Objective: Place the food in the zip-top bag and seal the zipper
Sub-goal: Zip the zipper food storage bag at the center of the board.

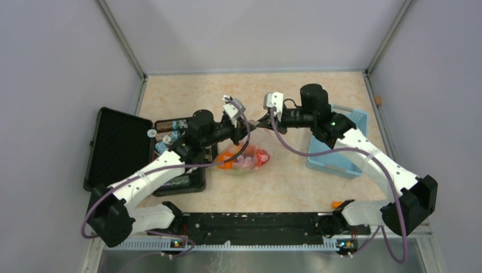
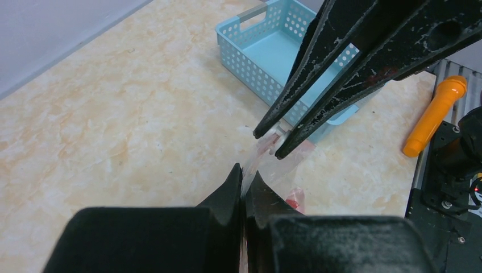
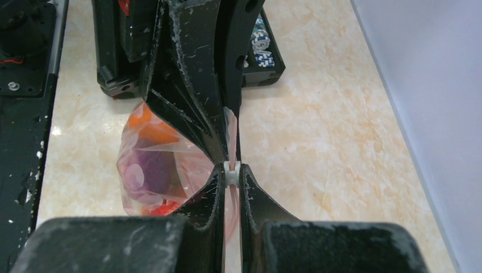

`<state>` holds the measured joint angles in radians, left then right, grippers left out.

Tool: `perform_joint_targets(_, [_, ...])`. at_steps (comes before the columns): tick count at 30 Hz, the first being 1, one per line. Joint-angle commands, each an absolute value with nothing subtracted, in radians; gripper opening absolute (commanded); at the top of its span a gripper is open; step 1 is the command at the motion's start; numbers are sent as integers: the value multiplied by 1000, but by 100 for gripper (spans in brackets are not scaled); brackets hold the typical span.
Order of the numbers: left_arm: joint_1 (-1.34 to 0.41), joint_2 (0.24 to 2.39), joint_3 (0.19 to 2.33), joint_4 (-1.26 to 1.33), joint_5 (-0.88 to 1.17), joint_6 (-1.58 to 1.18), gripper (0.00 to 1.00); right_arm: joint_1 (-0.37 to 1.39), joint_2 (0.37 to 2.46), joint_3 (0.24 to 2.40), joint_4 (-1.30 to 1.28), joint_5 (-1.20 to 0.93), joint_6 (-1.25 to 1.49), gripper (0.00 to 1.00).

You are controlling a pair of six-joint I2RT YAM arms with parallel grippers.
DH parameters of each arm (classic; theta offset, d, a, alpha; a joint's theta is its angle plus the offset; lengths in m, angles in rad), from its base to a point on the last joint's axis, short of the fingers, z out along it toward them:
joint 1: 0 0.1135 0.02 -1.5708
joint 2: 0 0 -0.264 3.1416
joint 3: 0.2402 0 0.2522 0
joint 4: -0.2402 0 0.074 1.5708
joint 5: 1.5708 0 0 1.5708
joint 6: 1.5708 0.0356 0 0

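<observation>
Right hand point(image 3: 230, 169) is pinched shut on the white slider point(image 3: 230, 173). Left hand point(image 2: 243, 176) clamps the zipper point(image 3: 232, 135) just beside it, we reckon to anchor the edge while the slider gets pulled along. Zip-top bag point(image 1: 245, 158) sits mid-frame in the top view, held up by that edge above the desk point(image 1: 295, 182), with the food point(image 3: 149, 131) already inside.

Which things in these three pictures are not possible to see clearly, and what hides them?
zipper: how far it is sealed. Both wrist views: the left claw and right claw, shut on it, cover it; top view: too small.
food: which fruits. Right wrist view: the crinkled zip-top bag blurs them, left claw covers part.
light-blue basket: its inside. Top view: the right arm covers much.
</observation>
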<state>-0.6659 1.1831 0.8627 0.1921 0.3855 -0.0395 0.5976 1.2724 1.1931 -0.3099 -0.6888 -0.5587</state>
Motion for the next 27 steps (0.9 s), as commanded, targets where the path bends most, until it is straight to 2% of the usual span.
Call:
perform_joint_targets(1, [-653,1114,855,296,330,-35,0,589,1275,1214,-412,-707,-584,0])
perform_joint_targets(6, [-653,1109,853,300,341,-42,0,589,1305,1242,-459,-650,-599,0])
perform_joint_targets(15, [-654,1127,873,279,393,-34,2,589,1292,1221,-380,-653,-555,0])
perform_joint_targets(17, [-653,1142,897,251,451,-28,24,589,1292,1222,-375,-651,-555,0])
perform_joint_targets(18, [-654,1152,910,232,485,-28,30,589,1291,1223,-374,-653,-556,0])
perform_joint_targets(22, [-654,1194,959,155,563,-10,31,589,1288,1220,-376,-655,-560,0])
perform_joint_targets(26, [-654,1237,974,120,592,22,27,589,1280,1218,-374,-670,-557,0])
perform_joint_targets(27, [-653,1247,982,100,594,31,24,589,1278,1218,-375,-672,-557,0])
